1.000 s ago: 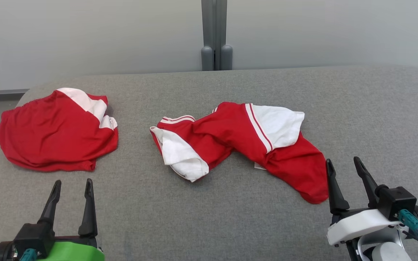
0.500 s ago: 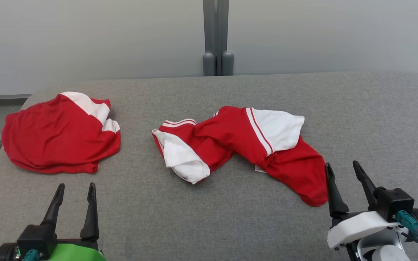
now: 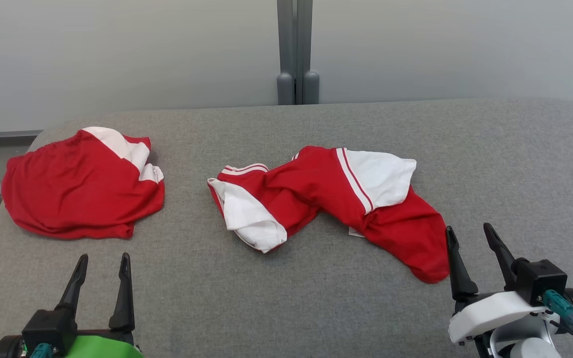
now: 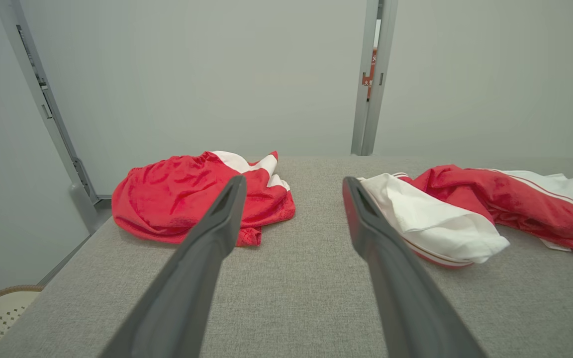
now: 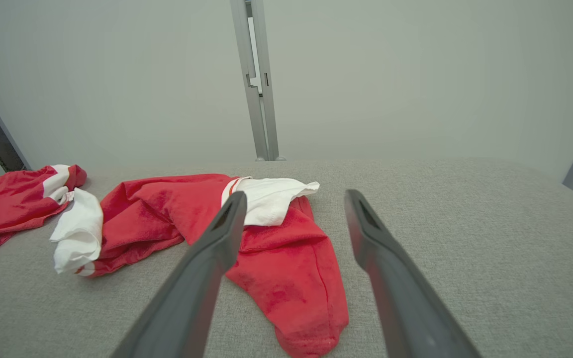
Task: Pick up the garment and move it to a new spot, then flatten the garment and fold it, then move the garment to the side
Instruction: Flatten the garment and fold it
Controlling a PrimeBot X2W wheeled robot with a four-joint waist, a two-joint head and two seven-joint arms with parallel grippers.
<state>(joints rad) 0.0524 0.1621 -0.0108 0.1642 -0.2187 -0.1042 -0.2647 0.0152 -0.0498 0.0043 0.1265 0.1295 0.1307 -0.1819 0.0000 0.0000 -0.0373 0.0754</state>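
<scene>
Red-and-white garment [image 3: 326,199] lying crumpled mid counter [image 3: 291,308]
Near side, left gripper [image 3: 102,257] and right gripper [image 3: 467,229] hover, fingers spread wide, empty; another red heap [image 3: 77,194] sits left.

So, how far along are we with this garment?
Done: nothing visible; the middle garment lies crumpled and twisted on the grey table. In hand: nothing; left tool and right tool stand open and empty. Left: pick up, relocate, flatten, fold, set aside.

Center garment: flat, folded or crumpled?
Crumpled. Garment lies twisted across the table, cloth bunched and wrinkled, white panels turned over, no neat fold.
</scene>
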